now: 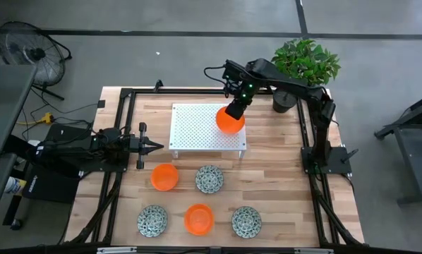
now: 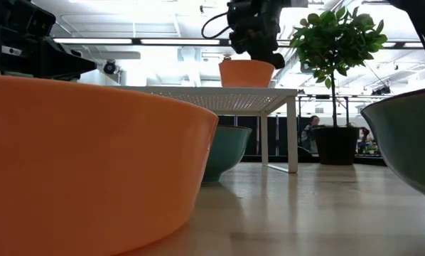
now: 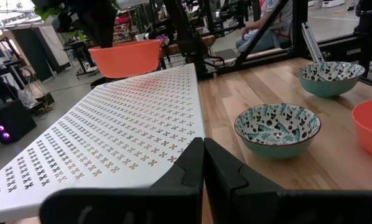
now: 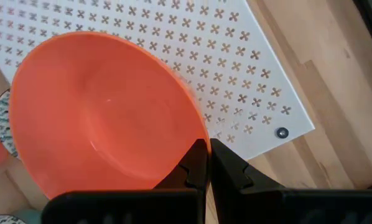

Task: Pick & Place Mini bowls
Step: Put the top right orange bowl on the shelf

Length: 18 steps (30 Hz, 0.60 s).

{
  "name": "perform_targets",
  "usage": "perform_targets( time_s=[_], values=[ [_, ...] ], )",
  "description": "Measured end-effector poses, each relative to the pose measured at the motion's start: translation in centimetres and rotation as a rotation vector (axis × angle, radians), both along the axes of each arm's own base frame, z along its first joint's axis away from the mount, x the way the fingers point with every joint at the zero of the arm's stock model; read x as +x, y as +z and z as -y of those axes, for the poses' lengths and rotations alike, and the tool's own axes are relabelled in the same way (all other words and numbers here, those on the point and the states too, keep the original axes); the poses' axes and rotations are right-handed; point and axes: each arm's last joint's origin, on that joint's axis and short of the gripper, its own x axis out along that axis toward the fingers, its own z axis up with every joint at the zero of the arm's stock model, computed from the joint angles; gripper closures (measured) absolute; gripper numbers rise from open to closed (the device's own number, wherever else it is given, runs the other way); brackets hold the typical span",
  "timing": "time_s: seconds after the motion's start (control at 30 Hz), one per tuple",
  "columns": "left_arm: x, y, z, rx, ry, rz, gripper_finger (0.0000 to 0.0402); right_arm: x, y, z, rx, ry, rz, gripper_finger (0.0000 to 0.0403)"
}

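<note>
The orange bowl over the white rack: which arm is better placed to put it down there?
The right: its gripper already pinches the orange bowl over the white rack. The left gripper waits shut beside it.

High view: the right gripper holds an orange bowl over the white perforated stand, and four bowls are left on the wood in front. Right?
Not quite: five bowls remain on the wood, two orange and three speckled, as the high view shows. The right gripper does hold the orange bowl over the white stand.

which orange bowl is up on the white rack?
The glossy orange-red bowl pinched at its rim by the right hand, on the white perforated rack. The other two orange bowls sit on the wooden table.
</note>
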Motion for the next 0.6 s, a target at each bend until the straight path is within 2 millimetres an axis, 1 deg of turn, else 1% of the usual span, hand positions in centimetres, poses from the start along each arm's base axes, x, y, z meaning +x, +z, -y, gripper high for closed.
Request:
perform_targets(
  time_s=[0.13,0.3,0.47,0.6],
  values=[
    [0.0,0.0,0.0,0.000,0.000,0.000,0.0401,0.1,-1.5,0.0,0.034,-0.005,-0.028,0.0403],
    [0.0,0.0,0.0,0.000,0.000,0.000,0.0401,0.1,-2.7,0.0,0.062,-0.002,-0.043,0.0403],
    [0.0,0.0,0.0,0.000,0.000,0.000,0.0401,0.1,-3.0,0.0,0.066,0.006,-0.047,0.0402],
    [0.0,0.0,0.0,0.000,-0.001,0.000,0.0401,0.2,-3.0,0.0,0.051,0.009,-0.034,0.0393]
  ],
)
